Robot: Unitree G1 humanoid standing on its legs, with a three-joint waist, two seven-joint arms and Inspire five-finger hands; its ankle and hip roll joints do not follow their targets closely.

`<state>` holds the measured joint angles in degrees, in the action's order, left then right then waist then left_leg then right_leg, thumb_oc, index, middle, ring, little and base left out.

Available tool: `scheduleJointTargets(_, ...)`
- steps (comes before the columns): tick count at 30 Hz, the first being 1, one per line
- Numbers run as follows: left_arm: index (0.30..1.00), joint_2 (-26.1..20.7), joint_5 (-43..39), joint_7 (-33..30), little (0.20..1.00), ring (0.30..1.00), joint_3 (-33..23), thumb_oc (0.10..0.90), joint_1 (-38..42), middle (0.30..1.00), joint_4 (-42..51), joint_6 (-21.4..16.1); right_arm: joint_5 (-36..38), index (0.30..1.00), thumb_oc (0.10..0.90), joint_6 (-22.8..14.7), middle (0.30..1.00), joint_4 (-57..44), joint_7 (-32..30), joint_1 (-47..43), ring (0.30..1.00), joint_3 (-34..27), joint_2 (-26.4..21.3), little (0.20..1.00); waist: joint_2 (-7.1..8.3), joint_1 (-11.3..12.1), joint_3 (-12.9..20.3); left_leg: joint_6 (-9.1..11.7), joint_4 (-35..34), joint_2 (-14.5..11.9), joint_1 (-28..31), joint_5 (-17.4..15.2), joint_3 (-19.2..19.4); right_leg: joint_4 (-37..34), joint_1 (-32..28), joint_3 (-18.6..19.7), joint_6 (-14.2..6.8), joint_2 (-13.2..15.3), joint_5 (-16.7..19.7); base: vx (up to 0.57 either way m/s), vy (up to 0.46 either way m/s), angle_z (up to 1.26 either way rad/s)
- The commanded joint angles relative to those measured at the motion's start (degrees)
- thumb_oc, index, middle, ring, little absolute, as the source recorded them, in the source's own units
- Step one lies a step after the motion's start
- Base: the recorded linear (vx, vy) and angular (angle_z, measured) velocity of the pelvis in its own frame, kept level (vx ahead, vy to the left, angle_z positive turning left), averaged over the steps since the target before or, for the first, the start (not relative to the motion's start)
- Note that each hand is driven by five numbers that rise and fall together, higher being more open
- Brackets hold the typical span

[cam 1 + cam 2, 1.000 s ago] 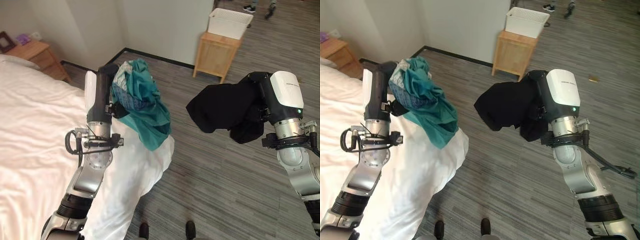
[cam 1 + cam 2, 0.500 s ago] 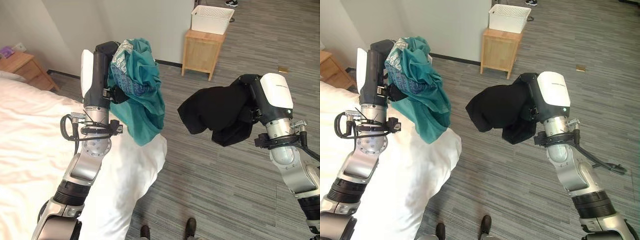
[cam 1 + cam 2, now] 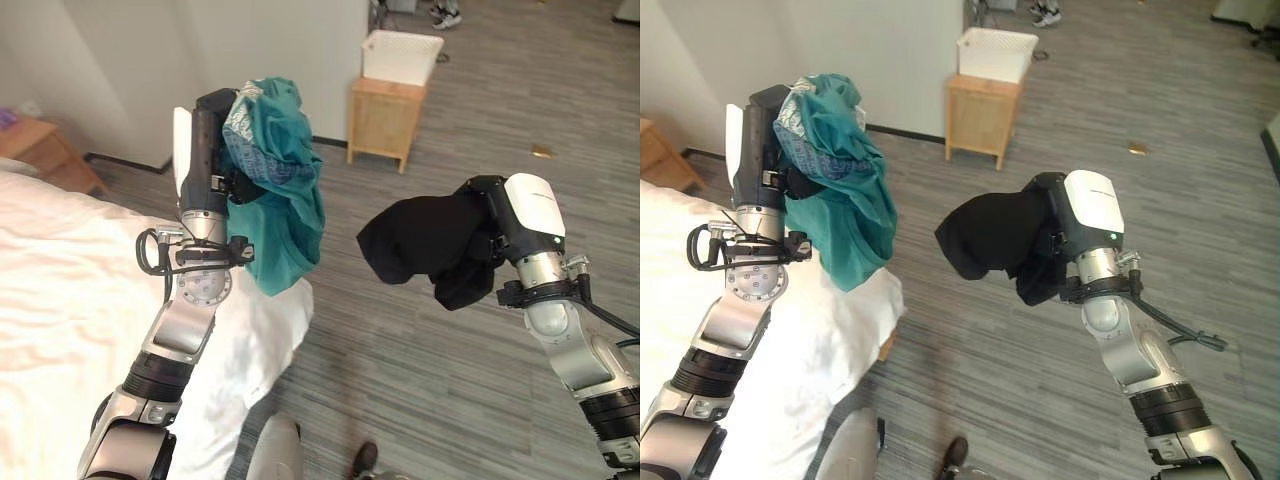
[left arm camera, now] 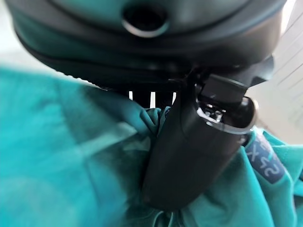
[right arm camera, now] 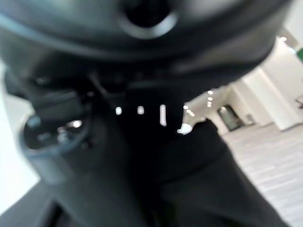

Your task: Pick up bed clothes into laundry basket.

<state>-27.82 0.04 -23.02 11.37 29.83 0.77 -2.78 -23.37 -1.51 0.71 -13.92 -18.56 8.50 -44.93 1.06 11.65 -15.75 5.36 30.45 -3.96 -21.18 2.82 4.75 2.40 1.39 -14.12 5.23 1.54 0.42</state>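
At upper centre of the left eye view sits the white laundry basket [image 3: 402, 55] on a small wooden stand [image 3: 382, 121], well apart from both loads I carry. My left hand [image 3: 213, 135] is raised at upper left with a teal garment [image 3: 282, 195] bunched round it; the left wrist view shows the thumb [image 4: 189, 146] pressed into soft, crumpled cloth, so I judge it clamped. My right hand [image 3: 1065, 235] at centre right is wrapped in a black garment [image 3: 995, 235] that hangs in a limp, matte lump; I cannot tell how its fingers sit (the cloth hides them). Carrying is the step in hand. Next I need to walk across the grey plank floor [image 3: 480, 120] to the basket and release over its rim. White bedding [image 3: 60, 300] lies rumpled at lower left.
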Motion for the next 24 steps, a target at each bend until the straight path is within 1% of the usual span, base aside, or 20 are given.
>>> scheduleJointTargets(1,0.300,-0.2,0.5,-1.4,0.300,0.300,-0.1,0.400,6.9,0.300,3.2,-4.2,0.5,0.300,0.400,-2.5,0.300,-7.7,-3.6,-8.0,0.300,-2.3,-4.9,0.300,-1.97,2.2,6.3,-2.2,-14.8,2.7,2.5,4.0,0.6,-7.4,-16.3,0.8,-10.0,-0.1,-7.7,0.51,0.054,-0.66)
scheduleJointTargets(2,0.300,-0.1,0.7,-1.6,0.300,0.300,0.3,0.400,7.0,0.300,2.7,-4.1,0.3,0.300,0.400,-2.6,0.300,-6.6,-3.9,-9.5,0.300,-1.0,-5.5,0.300,-2.20,3.0,6.8,-1.8,-21.1,3.5,3.9,6.6,1.4,-7.4,-17.6,1.7,-10.2,-0.3,-8.5,0.39,0.024,-0.73)
scheduleJointTargets(4,0.300,-0.6,0.7,-1.5,0.300,0.300,0.3,0.400,7.0,0.300,3.0,-4.3,-0.2,0.300,0.400,-2.3,0.300,-6.4,-3.8,-11.8,0.300,0.4,-5.3,0.300,-2.33,3.6,7.3,-1.7,-24.7,4.2,3.9,8.3,1.6,-7.4,-19.0,2.6,-10.4,-0.8,-9.5,0.28,-0.009,-0.88)
scheduleJointTargets(5,0.300,-0.7,0.6,-1.5,0.300,0.300,0.1,0.400,7.0,0.300,3.1,-4.3,-0.2,0.300,0.400,-2.3,0.300,-6.2,-3.9,-12.1,0.300,0.6,-5.2,0.300,-2.24,3.7,7.3,-1.7,-25.1,4.2,4.1,8.5,1.8,-7.4,-19.0,2.7,-10.4,-0.7,-9.5,0.38,0.021,-0.78)
scheduleJointTargets(6,0.300,-1.2,0.4,-1.5,0.300,0.300,0.1,0.400,6.7,0.300,3.3,-4.3,-0.3,0.300,0.400,-2.4,0.300,-5.1,-3.7,-13.7,0.300,2.3,-4.8,0.300,-1.84,4.1,9.0,-3.7,-28.3,5.0,6.2,7.8,1.2,-7.4,-20.3,3.9,-10.6,-1.2,-10.5,0.42,0.054,-0.54)
scheduleJointTargets(7,0.300,-1.5,0.2,-1.3,0.300,0.300,0.4,0.400,6.6,0.300,3.2,-4.2,-0.5,0.300,0.400,-2.3,0.300,-4.9,-3.6,-14.2,0.300,2.7,-4.4,0.300,-1.39,4.2,9.5,-3.8,-28.4,5.3,6.4,8.0,1.1,-7.4,-21.1,4.1,-10.7,-1.0,-10.6,0.54,0.060,-0.70)
scheduleJointTargets(9,0.300,-2.4,0.2,-1.4,0.300,0.300,0.3,0.400,6.7,0.300,3.3,-3.8,-0.8,0.300,0.400,-2.4,0.300,-4.5,-3.3,-13.8,0.300,3.4,-3.5,0.300,0.47,4.2,10.3,-5.2,-29.5,5.5,8.5,6.9,2.5,-3.7,-21.1,4.4,-11.4,-0.2,-10.4,0.34,0.027,-0.68)
scheduleJointTargets(10,0.300,-3.0,0.0,-1.3,0.300,0.300,0.6,0.400,7.0,0.300,2.8,-3.7,-0.9,0.300,0.400,-2.5,0.300,-3.8,-3.2,-13.8,0.300,3.8,-3.1,0.300,1.25,4.1,10.7,-5.8,-30.6,5.5,10.0,6.2,3.4,-0.5,-20.1,4.4,-12.7,0.3,-9.5,0.20,0.025,-0.51)
scheduleJointTargets(11,0.300,-3.1,0.0,-1.4,0.300,0.300,0.6,0.400,7.0,0.300,2.7,-3.8,-0.9,0.300,0.400,-2.6,0.300,-3.6,-3.3,-14.0,0.300,3.8,-3.0,0.300,1.43,4.3,10.7,-5.9,-31.0,5.6,10.3,6.3,3.8,0.2,-19.8,4.7,-12.9,0.6,-9.9,0.27,0.046,-0.53)
scheduleJointTargets(12,0.300,-3.8,-0.8,-1.9,0.300,0.300,0.6,0.400,7.9,0.300,1.5,-3.3,-1.1,0.300,0.400,-2.2,0.300,-2.7,-2.1,-14.3,0.300,4.8,-2.5,0.300,2.05,3.8,10.6,-7.0,-32.8,5.9,13.6,4.8,4.6,8.8,-15.8,4.1,-17.3,2.3,-5.3,0.26,0.059,-0.59)
scheduleJointTargets(13,0.300,-4.1,-1.0,-2.1,0.300,0.300,0.6,0.400,8.2,0.300,0.9,-2.9,-1.2,0.300,0.400,-2.1,0.300,-2.6,-1.5,-14.7,0.300,5.3,-2.7,0.300,1.63,3.1,10.2,-7.6,-33.3,5.6,15.1,4.6,4.7,14.1,-13.6,4.0,-19.9,3.4,-1.8,0.37,0.055,-0.55)
scheduleJointTargets(15,0.300,-4.5,-0.7,-2.9,0.300,0.300,0.7,0.400,8.9,0.300,0.1,-2.5,-1.0,0.300,0.400,-2.3,0.300,-2.7,-0.5,-14.8,0.300,5.2,-2.5,0.300,-0.52,1.0,9.6,-7.6,-34.8,3.7,19.1,3.1,3.3,23.4,-6.5,3.9,-20.2,3.8,1.8,0.27,0.056,-0.33)
scheduleJointTargets(16,0.300,-4.8,-0.4,-3.1,0.300,0.300,0.4,0.400,9.3,0.300,-0.1,-2.5,-0.7,0.300,0.400,-2.5,0.300,-2.9,-0.2,-14.9,0.300,5.2,-2.7,0.300,-1.43,0.1,9.1,-7.5,-35.1,3.3,20.0,2.6,2.6,25.4,-3.3,3.7,-20.2,4.4,0.6,0.22,0.085,-0.11)
scheduleJointTargets(17,0.300,-5.2,0.2,-3.2,0.300,0.300,0.3,0.400,9.7,0.300,-0.1,-2.5,-0.1,0.300,0.400,-2.7,0.300,-2.9,-0.1,-14.9,0.300,5.0,-2.8,0.300,-2.02,-0.5,8.7,-7.3,-35.5,3.0,20.7,2.4,2.1,24.4,-1.4,3.7,-19.9,4.9,-0.4,0.24,0.066,0.16)
scheduleJointTargets(19,0.300,-5.7,1.6,-3.6,0.300,0.300,0.3,0.400,10.5,0.300,-0.5,-2.6,1.4,0.300,0.400,-3.0,0.300,-3.2,0.3,-14.6,0.300,4.3,-3.0,0.300,-2.41,-2.1,8.0,-6.6,-35.5,3.1,21.3,1.6,-0.1,19.7,1.0,2.9,-17.5,4.9,-3.4,0.26,-0.027,0.27)
scheduleJointTargets(20,0.300,-5.9,2.4,-3.5,0.300,0.300,0.3,0.400,10.5,0.300,-0.6,-2.6,2.0,0.300,0.400,-3.1,0.300,-3.2,0.1,-14.2,0.300,3.9,-3.0,0.300,-2.52,-2.5,7.8,-6.4,-35.5,3.2,21.5,1.5,-1.2,16.3,1.9,4.1,-16.3,4.3,-4.6,0.19,-0.071,0.15)
scheduleJointTargets(21,0.300,-5.9,2.4,-3.5,0.300,0.300,0.4,0.400,10.5,0.300,-0.6,-2.6,2.1,0.300,0.400,-3.1,0.300,-3.3,0.1,-14.1,0.300,3.8,-3.0,0.300,-2.52,-2.7,7.9,-6.3,-35.5,3.1,21.6,1.3,-1.6,15.8,1.5,3.8,-16.1,4.2,-4.7,0.26,-0.119,0.33)
scheduleJointTargets(22,0.300,-5.9,3.2,-3.5,0.300,0.300,0.2,0.400,10.3,0.300,-0.7,-2.8,2.6,0.300,0.400,-3.5,0.300,-3.4,-0.2,-13.1,0.300,3.1,-3.1,0.300,-2.33,-3.8,7.8,-6.1,-35.5,3.6,22.5,0.2,-3.8,10.2,2.6,6.7,-15.6,3.9,-5.1,0.35,-0.221,0.79)
scheduleJointTargets(23,0.300,-5.9,4.6,-3.0,0.300,0.300,0.1,0.400,10.2,0.300,-0.5,-3.2,2.1,0.300,0.400,-3.4,0.300,-3.9,-0.7,-10.9,0.300,1.0,-3.8,0.300,-2.36,-5.7,7.7,-5.5,-35.5,3.3,23.1,-0.9,-6.7,2.8,4.4,12.2,-15.9,4.9,-1.9,0.34,-0.208,1.04)
scheduleJointTargets(24,0.300,-5.9,4.7,-3.0,0.300,0.300,0.2,0.400,10.2,0.300,-0.5,-3.2,2.1,0.300,0.400,-3.4,0.300,-4.1,-0.6,-10.6,0.300,0.7,-3.8,0.300,-2.41,-5.7,7.8,-5.6,-35.5,3.2,23.1,-1.0,-6.8,2.3,4.0,12.1,-16.0,4.9,-1.7,0.37,-0.295,1.23)
